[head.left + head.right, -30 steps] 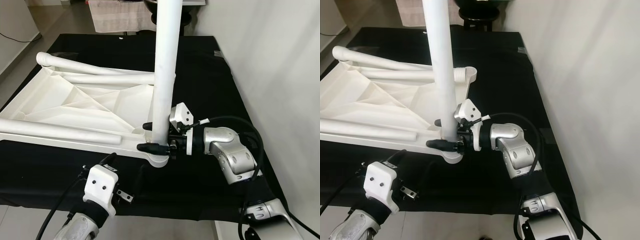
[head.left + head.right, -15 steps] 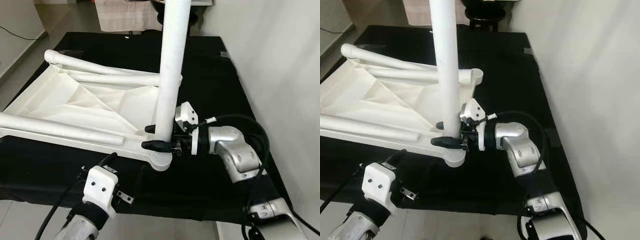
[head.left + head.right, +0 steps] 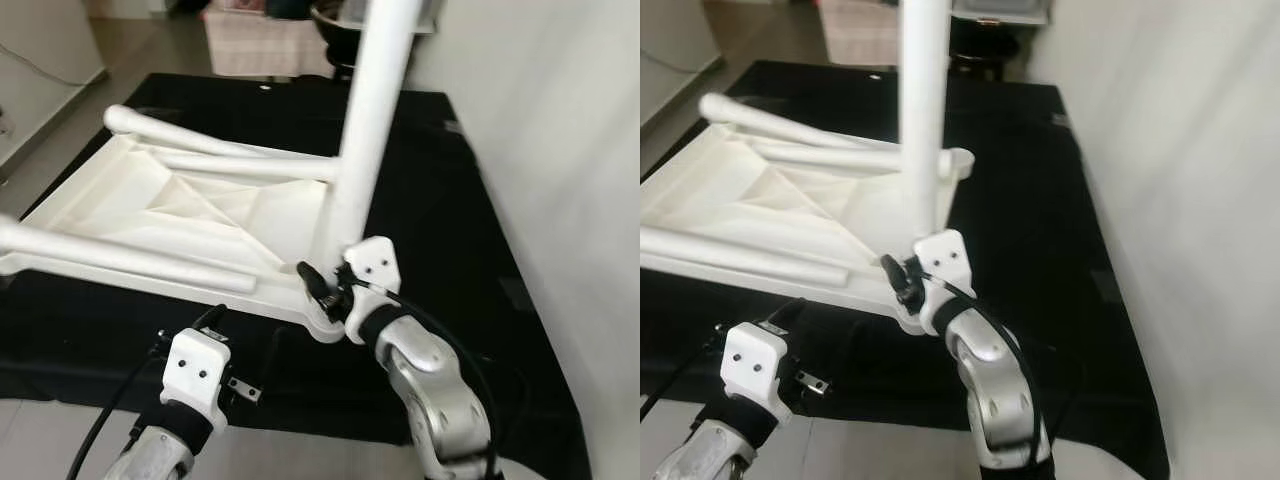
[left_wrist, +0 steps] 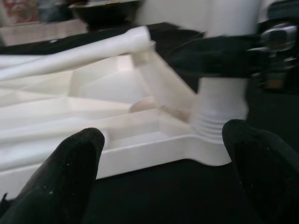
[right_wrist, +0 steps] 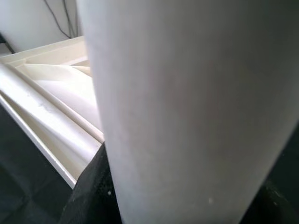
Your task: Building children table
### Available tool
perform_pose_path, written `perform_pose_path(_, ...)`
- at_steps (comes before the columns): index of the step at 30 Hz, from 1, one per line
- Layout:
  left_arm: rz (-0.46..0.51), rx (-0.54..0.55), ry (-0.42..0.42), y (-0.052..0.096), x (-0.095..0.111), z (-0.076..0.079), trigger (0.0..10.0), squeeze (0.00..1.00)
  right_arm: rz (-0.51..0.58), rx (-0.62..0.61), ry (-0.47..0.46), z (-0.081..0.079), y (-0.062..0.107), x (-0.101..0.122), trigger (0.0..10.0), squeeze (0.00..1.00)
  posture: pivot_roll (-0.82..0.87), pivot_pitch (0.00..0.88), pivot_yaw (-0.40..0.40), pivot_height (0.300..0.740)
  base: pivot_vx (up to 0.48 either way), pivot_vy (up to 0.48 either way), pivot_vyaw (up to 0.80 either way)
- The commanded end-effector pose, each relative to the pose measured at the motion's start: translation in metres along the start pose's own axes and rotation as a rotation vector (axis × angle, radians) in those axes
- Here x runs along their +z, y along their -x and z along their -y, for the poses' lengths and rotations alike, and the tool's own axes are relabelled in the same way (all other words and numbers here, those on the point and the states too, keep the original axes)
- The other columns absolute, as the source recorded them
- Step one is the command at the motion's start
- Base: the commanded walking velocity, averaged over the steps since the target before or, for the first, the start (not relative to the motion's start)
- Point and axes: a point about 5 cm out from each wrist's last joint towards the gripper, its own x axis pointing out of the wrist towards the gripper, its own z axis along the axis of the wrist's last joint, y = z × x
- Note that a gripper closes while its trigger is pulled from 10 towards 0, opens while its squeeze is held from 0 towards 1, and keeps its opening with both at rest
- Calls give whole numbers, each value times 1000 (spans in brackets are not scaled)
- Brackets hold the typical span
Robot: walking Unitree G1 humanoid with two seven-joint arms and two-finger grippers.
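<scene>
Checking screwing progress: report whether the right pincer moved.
Yes: the right pincer swung around the upright leg, from its right side toward the tabletop's near edge.

Table leg [image 3: 362, 150]: white plastic, smooth, faint sheen. Inverted tabletop [image 3: 190, 215]: same white moulded plastic, ribbed. Black cloth [image 3: 430, 190] beneath: matt, woven. Right gripper [image 3: 322, 290]: black matt fingers, white plastic housing, silver metallic arm.

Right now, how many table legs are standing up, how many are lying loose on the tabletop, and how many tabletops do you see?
Upright leg, right tool around its base: 1
Legs lying on the tabletop: 3
Upside-down white tabletop: 1
Total: 5 parts
</scene>
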Motion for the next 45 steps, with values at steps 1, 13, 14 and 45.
perform_pose_path(1, -20, 0, 0, 2, -5, 1, 10000, 0, -95, -31, -31, 3, -3, -20, 4745, 0, 4, 158, -62, 740, 0, 0, 0)
perform_pose_path(13, -43, -75, 63, -1, -9, 6, 10000, 0, 98, 229, -120, 10, -18, 14, 10000, 1000, 8, 158, -55, 740, 0, 0, 0)
perform_pose_path(14, -43, -75, 63, -1, -9, 6, 10000, 0, 98, 229, -120, 10, -18, 14, 10000, 1000, 8, 158, -55, 740, 0, 0, 0)
perform_pose_path(45, -57, -196, 64, 26, 6, 21, 10000, 0, 3, 700, 22, 67, -8, 7, 0, 0, 28, 212, -47, 740, 0, 0, 0)
